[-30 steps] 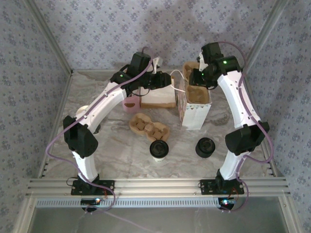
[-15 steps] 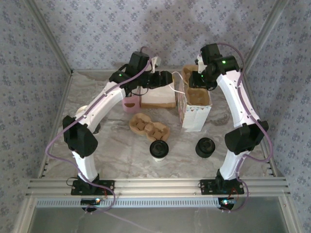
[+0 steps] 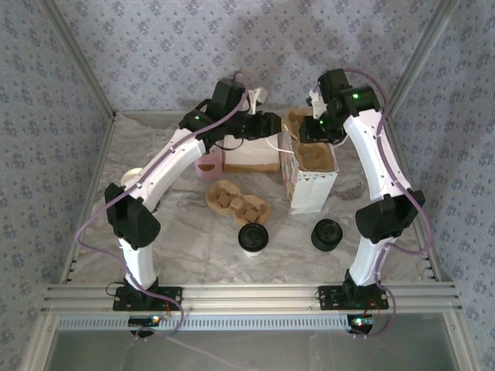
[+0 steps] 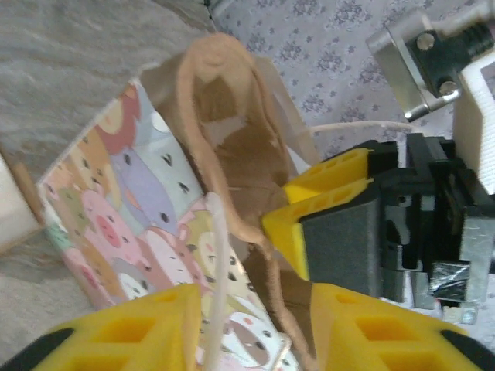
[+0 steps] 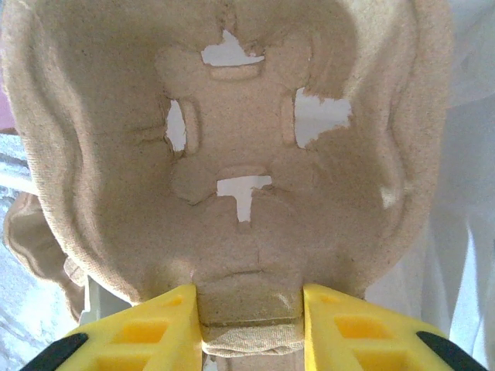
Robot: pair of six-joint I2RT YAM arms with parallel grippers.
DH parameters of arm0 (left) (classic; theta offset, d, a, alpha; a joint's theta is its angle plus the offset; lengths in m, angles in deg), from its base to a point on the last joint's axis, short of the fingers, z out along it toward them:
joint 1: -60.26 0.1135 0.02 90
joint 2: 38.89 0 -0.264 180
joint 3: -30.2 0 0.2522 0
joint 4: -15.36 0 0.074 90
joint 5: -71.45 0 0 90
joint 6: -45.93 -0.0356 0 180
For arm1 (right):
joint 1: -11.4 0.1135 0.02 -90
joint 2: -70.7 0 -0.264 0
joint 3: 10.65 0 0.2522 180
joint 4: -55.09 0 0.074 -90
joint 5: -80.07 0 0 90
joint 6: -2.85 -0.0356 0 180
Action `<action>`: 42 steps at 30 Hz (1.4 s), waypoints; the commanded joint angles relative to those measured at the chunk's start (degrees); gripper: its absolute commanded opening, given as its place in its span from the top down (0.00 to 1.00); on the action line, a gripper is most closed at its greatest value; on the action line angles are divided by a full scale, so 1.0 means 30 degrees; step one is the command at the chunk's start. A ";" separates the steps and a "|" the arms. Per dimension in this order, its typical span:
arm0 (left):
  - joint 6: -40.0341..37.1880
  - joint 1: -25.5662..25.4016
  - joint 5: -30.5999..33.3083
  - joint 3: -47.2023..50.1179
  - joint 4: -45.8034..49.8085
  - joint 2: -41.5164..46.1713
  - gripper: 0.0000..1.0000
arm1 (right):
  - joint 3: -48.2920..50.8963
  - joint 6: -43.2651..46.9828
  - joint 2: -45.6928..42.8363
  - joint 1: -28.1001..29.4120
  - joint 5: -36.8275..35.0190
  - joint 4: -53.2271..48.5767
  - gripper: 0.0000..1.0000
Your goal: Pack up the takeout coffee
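The takeout coffee (image 3: 253, 238), a small cream-tan paper cup under a round black plastic lid, stands upright on the marbled grey table (image 3: 186, 232), in front of the white, cartoon-printed paper bag (image 3: 308, 189) and well apart from it. It is not yet packed. Seen from above, a squat all-black pile of lids (image 3: 326, 234) sits just in front of the bag. A second carrier (image 3: 236, 199) of brown moulded pulp lies to the bag's left. The left gripper (image 3: 269, 127) is at the bag's left rim, and the right gripper (image 3: 313, 133) is over its open mouth.

From the left wrist, that gripper's yellow fingers straddle the bag's rim and a white cord handle. Their tips are cut off by the frame, so whether they pinch the rim cannot be told. One of the right gripper's fingers (image 4: 325, 197) reaches into the bag's mouth.

From the right wrist, the gripper is clamped on the tab of a brown moulded pulp cup carrier (image 5: 232, 147), which hangs inside the bag.

The step in hand appears to be loading the carrier. Next it likely needs seating flat and releasing, before the coffee is fetched upright. The bag's floor and how deep the carrier sits are hidden.
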 commanded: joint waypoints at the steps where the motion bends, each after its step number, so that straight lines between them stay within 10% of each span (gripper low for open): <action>1: -0.0039 -0.0392 -0.0103 0.1119 -0.0895 0.0476 0.73 | -0.0743 0.0452 0.0191 -0.0114 0.0546 -0.1411 0.65; 9: 0.1022 -0.0548 0.2101 0.4869 -0.2532 0.2763 0.88 | -0.0800 0.0398 0.0124 -0.0876 0.2284 -0.2255 0.65; 29: 0.1866 -0.0573 0.2693 0.5923 -0.4040 0.2913 0.89 | 0.0629 0.0100 -0.0235 -0.1398 0.4402 -0.2069 0.64; 42: 0.1851 -0.0583 0.2575 0.5952 -0.4028 0.3085 0.89 | -0.0025 -0.0423 0.0640 -0.1400 0.1532 -0.2553 0.65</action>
